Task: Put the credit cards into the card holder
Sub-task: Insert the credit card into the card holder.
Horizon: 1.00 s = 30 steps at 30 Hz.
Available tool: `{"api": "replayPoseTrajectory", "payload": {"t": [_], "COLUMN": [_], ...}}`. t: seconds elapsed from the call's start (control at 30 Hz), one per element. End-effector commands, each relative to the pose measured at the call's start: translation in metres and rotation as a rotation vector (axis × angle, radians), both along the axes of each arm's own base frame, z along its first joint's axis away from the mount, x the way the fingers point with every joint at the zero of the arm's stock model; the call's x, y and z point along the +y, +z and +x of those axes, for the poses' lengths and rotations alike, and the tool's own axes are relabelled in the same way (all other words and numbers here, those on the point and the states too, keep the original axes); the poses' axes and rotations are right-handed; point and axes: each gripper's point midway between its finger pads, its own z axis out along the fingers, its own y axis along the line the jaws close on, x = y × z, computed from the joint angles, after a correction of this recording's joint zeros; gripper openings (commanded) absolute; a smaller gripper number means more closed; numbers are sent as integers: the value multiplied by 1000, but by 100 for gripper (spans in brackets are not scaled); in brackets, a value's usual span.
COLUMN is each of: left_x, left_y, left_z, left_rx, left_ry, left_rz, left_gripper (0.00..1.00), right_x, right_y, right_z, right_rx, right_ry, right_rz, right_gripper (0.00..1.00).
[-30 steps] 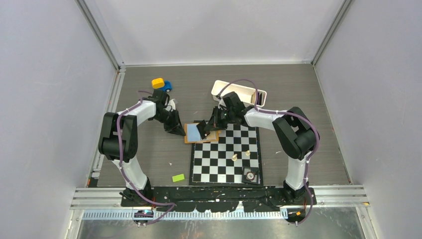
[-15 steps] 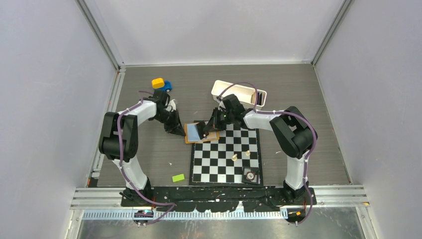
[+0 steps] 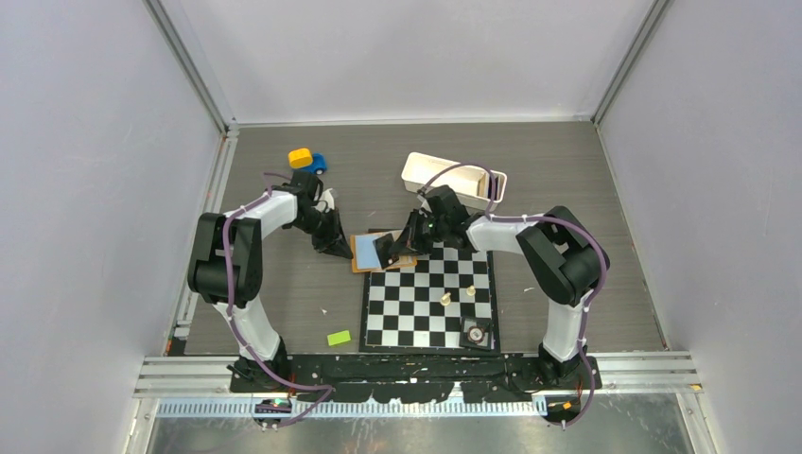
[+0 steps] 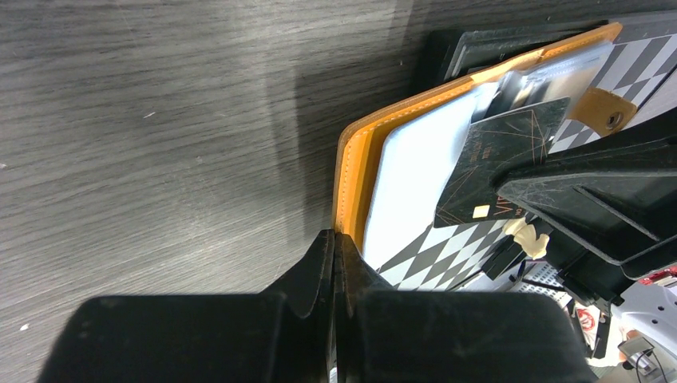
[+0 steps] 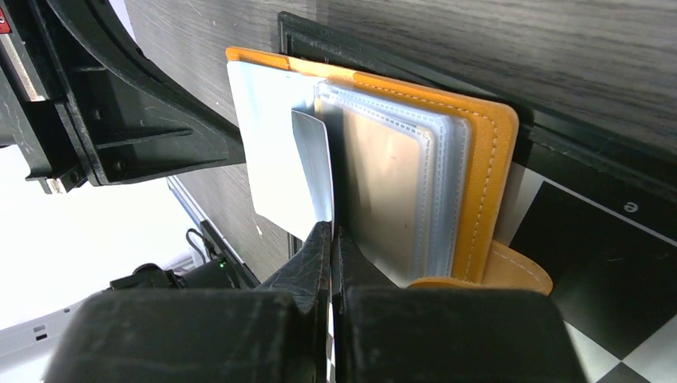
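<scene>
Card holder point(image 5: 487, 159) lies open on the far-left corner of the chessboard point(image 3: 430, 303). Its outer half hangs off the board's left edge onto the grey worktop point(image 4: 160, 120). Orange cover is down. Clear sleeves point(image 5: 391, 191) are stacked on the half nearer the board's middle, and the snap tab point(image 4: 607, 112) sticks out on that same side.

Light blue card point(image 4: 411, 183) lies flat on the holder's off-board half.

Left fingers point(image 4: 333, 243): closed on the orange cover at the holder's outer edge, the side away from the board.

Right fingers point(image 5: 331, 231): closed on the second card point(image 5: 313, 163), gripped by one end. The card stands on edge over the holder, between the blue card and the sleeves. It looks pale from the right wrist and dark with a small gold chip from the left wrist. Whether its free end sits inside a sleeve I cannot tell.

White tray point(image 3: 421, 170) sits beyond the board's far edge. Green block point(image 3: 339, 337) lies on the worktop off the board's near-left corner.
</scene>
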Motion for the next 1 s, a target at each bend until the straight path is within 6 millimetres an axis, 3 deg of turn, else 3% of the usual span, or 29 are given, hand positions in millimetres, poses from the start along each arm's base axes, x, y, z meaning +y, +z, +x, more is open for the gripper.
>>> {"api": "replayPoseTrajectory", "payload": {"t": [0.0,0.43,0.8,0.97], "left_x": [-8,-9,-11,-10], "left_y": [10,9,9,9], "left_z": [5,4,3,4], "left_rx": [-27,-21,-20,-23], "left_ry": [-4,-5,-10,-9], "left_rz": [-34,-40,-43,-38], "left_gripper": [0,0,0,0], "right_x": [-11,-6,-1,-5], "right_y": [-26,-35,-46,-45], "right_z": [-14,3,-7,-11], "right_rx": [43,-8,26,23], "right_ry": [-23,-92,-69,-64], "right_rz": [-104,-86,-94,-126], "right_gripper": [1,1,0,10]}}
